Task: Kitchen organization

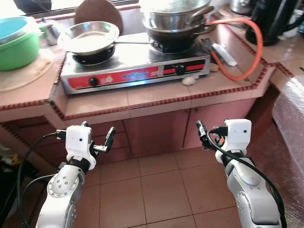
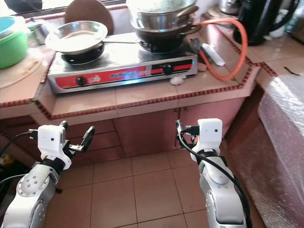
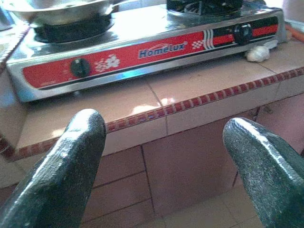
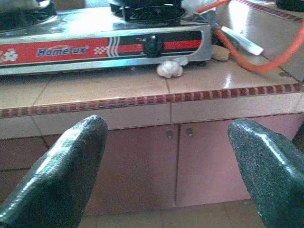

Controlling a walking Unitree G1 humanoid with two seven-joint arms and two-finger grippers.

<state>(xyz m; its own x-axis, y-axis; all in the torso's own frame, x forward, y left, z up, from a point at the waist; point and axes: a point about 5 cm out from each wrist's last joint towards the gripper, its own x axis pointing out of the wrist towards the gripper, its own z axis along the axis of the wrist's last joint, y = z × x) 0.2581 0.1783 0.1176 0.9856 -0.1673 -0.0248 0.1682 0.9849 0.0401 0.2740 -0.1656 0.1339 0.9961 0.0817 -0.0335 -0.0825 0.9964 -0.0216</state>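
Counter (image 1: 156, 95): a tiled pink worktop edged with a red patterned strip, running ahead of and above both sets of fingers, with closed cabinet doors beneath it.
Floor (image 1: 156, 185): terracotta tiles below both grippers.
Stove (image 1: 135, 71): a two-burner steel unit with a red front panel and two black knobs, marked "Homelux", sitting on the counter above and beyond the fingers.
Stacked pots (image 1: 175, 21): a steel pot resting in a dark pan on the burner nearer the right gripper's side.
Steel pan (image 1: 89, 37): shallow and shiny, on the burner nearer the left gripper's side, its handle pointing toward the stacked pots.
Green basin (image 1: 16, 45): on the counter, well beyond the left fingers and further to the left.
Orange hose (image 1: 247, 52): looping over the counter past the stove's right end.
Left gripper (image 1: 97, 137): held below the counter edge, fingers (image 3: 71, 161) spread apart and holding nothing.
Right gripper (image 1: 203, 135): held at about the same height before the cabinet doors, fingers (image 4: 71, 166) likewise spread and empty.
Garlic bulb (image 4: 169, 69): small and white, on the counter just in front of the stove's right knob, above and ahead of the right fingers.
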